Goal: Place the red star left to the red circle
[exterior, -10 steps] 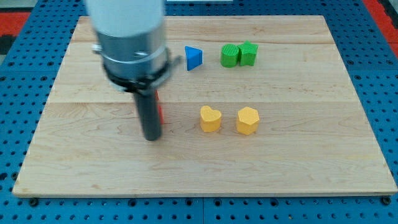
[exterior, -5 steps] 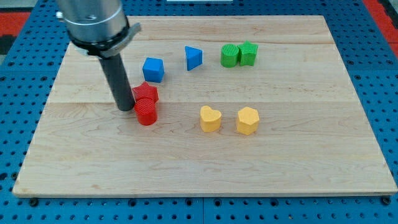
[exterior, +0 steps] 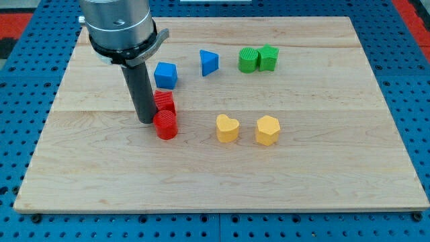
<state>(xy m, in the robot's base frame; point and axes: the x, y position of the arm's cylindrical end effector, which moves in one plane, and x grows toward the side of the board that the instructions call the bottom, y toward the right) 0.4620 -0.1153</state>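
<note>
The red star (exterior: 164,101) lies near the board's middle, just above the red circle (exterior: 166,126), and the two touch. My tip (exterior: 146,120) stands at the view's left of both, pressed against the red circle's upper left edge and beside the star's lower left. The rod hides part of the star's left side.
A blue cube (exterior: 165,74) sits just above the star. A blue triangle (exterior: 209,62) is further right. A green circle (exterior: 248,60) and a green star (exterior: 269,58) touch at the upper right. A yellow heart (exterior: 227,128) and a yellow hexagon (exterior: 267,130) lie right of the red circle. The wooden board (exterior: 336,181) ends on a blue pegboard.
My tip moved up and left from over the red blocks, then back right and slightly down. The red star and red circle have shifted a little to the right.
</note>
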